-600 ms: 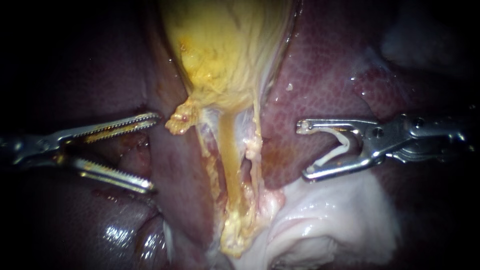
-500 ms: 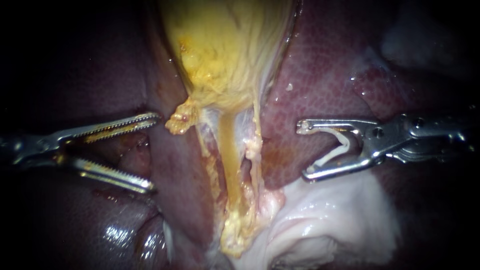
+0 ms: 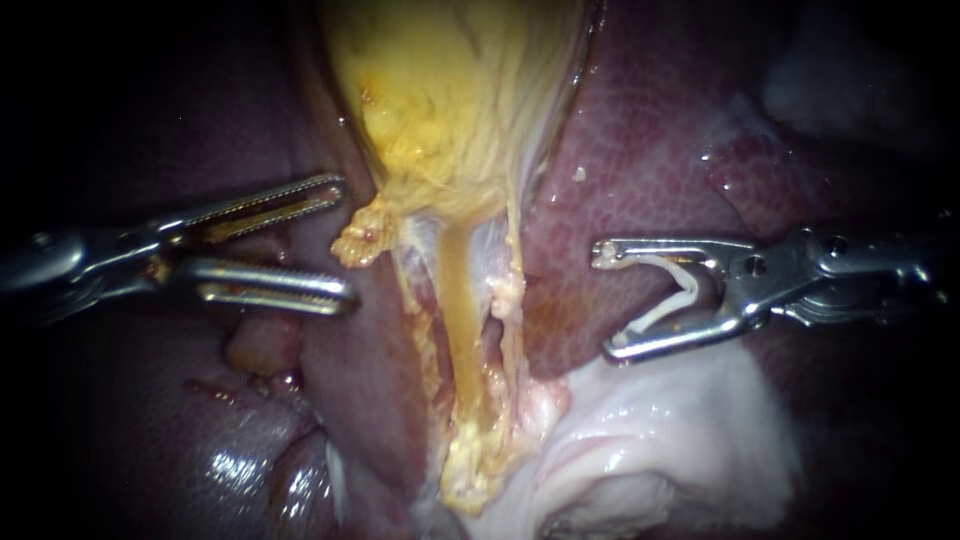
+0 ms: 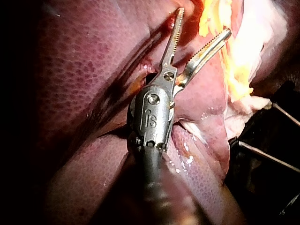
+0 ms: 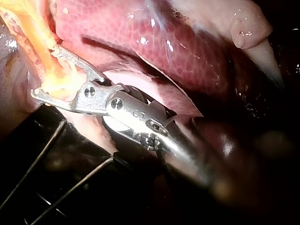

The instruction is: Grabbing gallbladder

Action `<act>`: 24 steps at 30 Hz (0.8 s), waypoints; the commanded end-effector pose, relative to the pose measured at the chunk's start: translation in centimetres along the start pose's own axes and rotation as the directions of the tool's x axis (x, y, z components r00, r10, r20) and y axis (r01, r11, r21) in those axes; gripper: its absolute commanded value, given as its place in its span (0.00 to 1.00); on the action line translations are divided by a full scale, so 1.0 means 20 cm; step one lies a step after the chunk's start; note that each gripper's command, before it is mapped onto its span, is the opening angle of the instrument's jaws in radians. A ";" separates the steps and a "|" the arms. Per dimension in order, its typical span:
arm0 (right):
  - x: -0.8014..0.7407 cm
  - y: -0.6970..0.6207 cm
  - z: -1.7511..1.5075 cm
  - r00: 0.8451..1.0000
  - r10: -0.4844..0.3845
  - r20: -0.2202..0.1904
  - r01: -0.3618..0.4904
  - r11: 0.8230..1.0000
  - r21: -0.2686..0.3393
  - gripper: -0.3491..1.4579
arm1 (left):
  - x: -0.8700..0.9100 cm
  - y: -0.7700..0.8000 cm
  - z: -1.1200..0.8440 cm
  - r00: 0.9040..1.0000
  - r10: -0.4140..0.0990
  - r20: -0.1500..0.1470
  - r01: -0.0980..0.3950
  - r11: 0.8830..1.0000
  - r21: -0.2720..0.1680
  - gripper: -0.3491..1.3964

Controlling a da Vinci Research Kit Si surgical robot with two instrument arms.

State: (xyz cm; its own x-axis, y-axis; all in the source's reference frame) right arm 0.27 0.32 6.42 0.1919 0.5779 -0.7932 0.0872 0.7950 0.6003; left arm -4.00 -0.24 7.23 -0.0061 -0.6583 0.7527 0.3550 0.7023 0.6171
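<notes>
Yellow gallbladder (image 3: pixel 450 100): it hung at the top middle of our endoscope view, flanked on both sides by dark red liver (image 3: pixel 650 150).
Lower end of the gallbladder: it narrowed to a ragged yellow nub (image 3: pixel 365 235) on its left edge, and a yellowish tube (image 3: pixel 458 300) ran on downward from it.
Left side: our left instrument (image 3: pixel 345 240) came in from the left, lying over the liver.
Left end effector: its two toothed jaws stood moderately apart and gripped nothing. Their tips lay just beside the nub, one above its level and one below. We could not tell whether either tip touched it.
Left wrist view: we saw the left instrument (image 4: pixel 205 21) with the same gap between its jaws and bright yellow tissue just ahead of the tips.
Right side: our right instrument (image 3: pixel 605 300) came in from the right, over the liver and apart from the tube.
Right end effector: its jaws stood wide, holding a white clip (image 3: pixel 680 295) seated between them, and the clip's two arms touched both jaws.
Pale tissue (image 3: pixel 650 430): white and glistening, it lay just below the lower jaw of the right instrument.
</notes>
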 end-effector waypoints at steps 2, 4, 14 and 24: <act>0.000 0.000 0.000 1.000 0.000 0.000 0.000 1.000 0.000 0.53 | 0.001 -0.001 0.003 1.000 -0.026 0.001 0.026 1.000 -0.005 0.37; 0.000 0.000 0.000 1.000 0.000 0.000 0.000 1.000 0.000 0.53 | 0.002 -0.001 0.004 0.999 -0.030 -0.010 0.030 0.999 -0.011 0.23; 0.000 0.000 0.000 1.000 0.000 0.000 0.000 1.000 0.000 0.53 | 0.000 0.000 -0.003 0.992 -0.089 -0.090 0.084 0.995 -0.048 0.00; 0.001 0.000 0.000 1.000 0.000 0.000 0.000 1.000 0.000 0.53 | 0.000 -0.001 -0.003 0.992 -0.095 -0.089 0.090 0.995 -0.052 0.00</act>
State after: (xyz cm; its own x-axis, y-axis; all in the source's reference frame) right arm 0.27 0.32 6.41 0.1916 0.5781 -0.7932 0.0876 0.7949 0.6004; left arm -3.95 -0.28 7.20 0.0438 -0.7431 0.6678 0.4010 0.6253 0.6695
